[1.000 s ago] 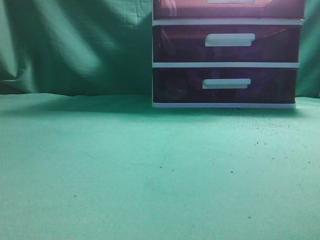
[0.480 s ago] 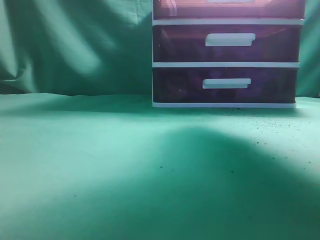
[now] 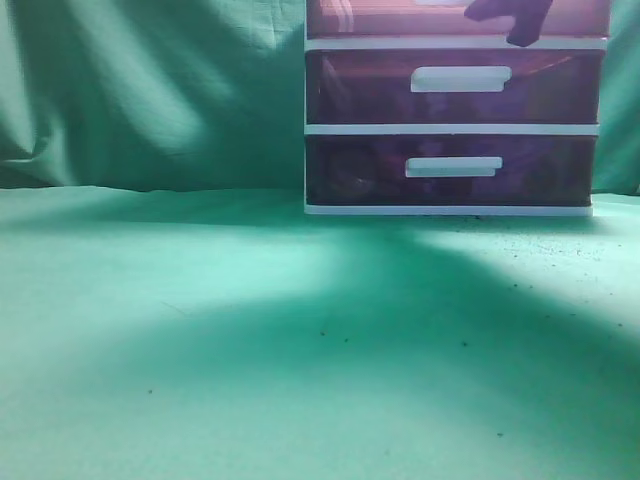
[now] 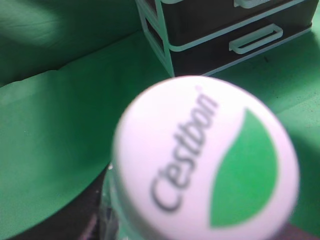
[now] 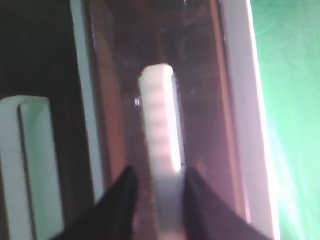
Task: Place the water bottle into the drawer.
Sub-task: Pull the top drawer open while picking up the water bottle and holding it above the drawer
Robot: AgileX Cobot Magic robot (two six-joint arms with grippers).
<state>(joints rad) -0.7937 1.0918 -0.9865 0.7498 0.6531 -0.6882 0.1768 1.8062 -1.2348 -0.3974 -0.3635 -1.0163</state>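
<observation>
The water bottle (image 4: 200, 160) fills the left wrist view, its white cap with a green leaf close to the camera. It does not show in the exterior view. My left gripper is shut on it; only a dark finger (image 4: 80, 220) shows beside the clear body. The drawer (image 3: 380, 18) is the reddish-brown top one of the white-framed unit, cut off by the top edge and shut. My right gripper (image 3: 510, 20) is in front of it. In the right wrist view the open fingers (image 5: 160, 172) straddle the white bar handle (image 5: 160, 115) of the drawer front (image 5: 205, 100).
Two darker purple drawers (image 3: 450, 90) (image 3: 450, 170) sit below, both shut; they also show in the left wrist view (image 4: 220, 30). Green cloth (image 3: 250, 330) covers the table and the back wall. A broad shadow lies across the table's middle.
My right gripper has come into the exterior view in front of the top drawer. A shadow has spread over the table cloth.
</observation>
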